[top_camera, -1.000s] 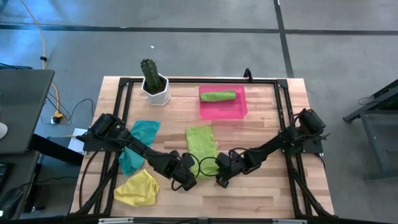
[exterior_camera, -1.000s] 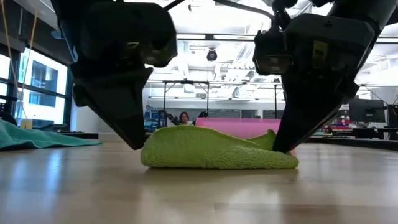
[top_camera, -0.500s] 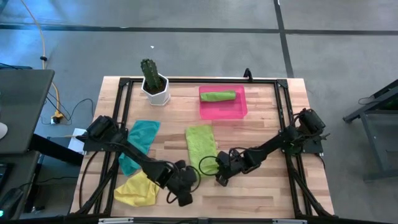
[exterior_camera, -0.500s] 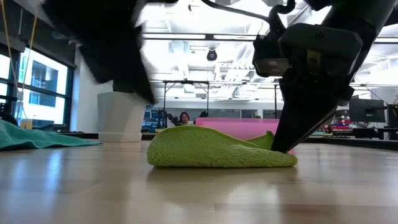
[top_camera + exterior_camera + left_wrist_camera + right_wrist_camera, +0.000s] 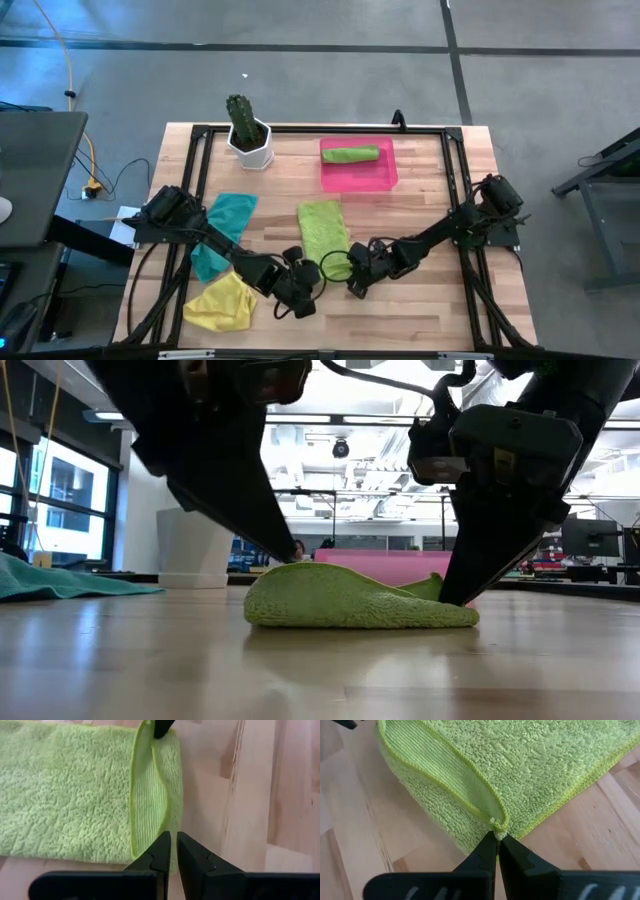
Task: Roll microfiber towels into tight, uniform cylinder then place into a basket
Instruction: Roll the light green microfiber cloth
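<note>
Fingertips of the right gripper point(image 5: 497, 836) pinch a near corner of the flat lime towel point(image 5: 323, 228), likely anchoring the edge for rolling; the left gripper point(image 5: 173, 846), nearly closed and empty, sits at the other corner. One rolled green towel point(image 5: 350, 154) lies in the pink basket point(image 5: 385, 178).

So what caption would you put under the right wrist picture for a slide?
Right tool, shut, pinching the folded corner of a lime green towel lying on the wooden table.
</note>
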Motion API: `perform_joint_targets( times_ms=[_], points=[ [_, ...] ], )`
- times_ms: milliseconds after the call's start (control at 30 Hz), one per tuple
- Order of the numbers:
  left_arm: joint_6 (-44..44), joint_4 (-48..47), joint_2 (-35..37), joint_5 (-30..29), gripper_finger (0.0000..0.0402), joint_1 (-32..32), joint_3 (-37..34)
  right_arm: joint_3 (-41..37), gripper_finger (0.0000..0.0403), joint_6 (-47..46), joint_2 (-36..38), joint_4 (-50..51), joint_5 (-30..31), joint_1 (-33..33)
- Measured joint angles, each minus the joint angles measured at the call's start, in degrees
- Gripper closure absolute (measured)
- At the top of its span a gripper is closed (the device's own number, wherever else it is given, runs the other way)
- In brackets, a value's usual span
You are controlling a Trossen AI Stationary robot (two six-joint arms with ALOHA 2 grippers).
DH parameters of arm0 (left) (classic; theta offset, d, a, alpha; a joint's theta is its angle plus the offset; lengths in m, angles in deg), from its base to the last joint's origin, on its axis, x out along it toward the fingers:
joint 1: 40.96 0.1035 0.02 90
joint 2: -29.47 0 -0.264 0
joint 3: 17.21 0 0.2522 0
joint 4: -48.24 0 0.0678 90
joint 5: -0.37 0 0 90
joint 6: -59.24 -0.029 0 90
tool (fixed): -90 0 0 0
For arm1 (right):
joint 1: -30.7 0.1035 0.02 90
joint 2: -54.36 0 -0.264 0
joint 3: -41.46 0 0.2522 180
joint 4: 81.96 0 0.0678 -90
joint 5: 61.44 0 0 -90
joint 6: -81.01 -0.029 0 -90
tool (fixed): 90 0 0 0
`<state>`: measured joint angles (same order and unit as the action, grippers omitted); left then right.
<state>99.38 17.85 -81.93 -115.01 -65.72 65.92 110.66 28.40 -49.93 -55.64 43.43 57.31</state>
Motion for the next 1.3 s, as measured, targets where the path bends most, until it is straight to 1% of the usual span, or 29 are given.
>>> perform_joint_targets(
  times_ms=[300, 467, 600, 733, 900, 1000, 1133, 1300],
  points=[
    [-4.9, 2.1, -0.1, 0.3, 0.0378, -0.4, 0.0, 0.0, 0.0401, 0.0, 0.0, 0.1, 0.8, 0.0],
    [-4.8, 4.5, -2.6, -0.1, 0.0378, 0.3, 0.0, 0.0, 0.0401, 0.1, 0.0, 0.2, 1.2, 0.0],
    [-4.5, 4.0, -4.2, -0.4, 0.0378, 0.9, 0.0, 0.0, 0.0401, 0.1, 0.0, 0.5, 1.2, 0.0],
    [-3.3, 3.2, -4.3, -2.6, 0.0378, 1.1, 0.0, 0.0, 0.0401, 0.1, 0.0, 0.6, 1.2, 0.0],
    [-3.0, 2.0, -4.3, -2.7, 0.0378, 1.1, 0.0, 0.0, 0.0401, 0.1, 0.0, 0.9, 1.2, 0.0],
    [-0.4, -0.5, -4.3, -2.2, 0.0378, 1.1, 0.0, 0.0, 0.04, 1.9, 0.0, 1.0, 1.2, 0.0],
    [0.6, -2.0, -4.3, -1.9, 0.0378, 1.1, 0.0, 0.0, 0.0387, 6.5, 0.0, 1.0, 1.2, 0.0],
    [0.3, -1.9, -4.4, -0.6, 0.0378, 1.1, 0.0, 0.0, 0.0352, 9.3, 0.2, 1.4, 0.7, 0.0]
  ],
)
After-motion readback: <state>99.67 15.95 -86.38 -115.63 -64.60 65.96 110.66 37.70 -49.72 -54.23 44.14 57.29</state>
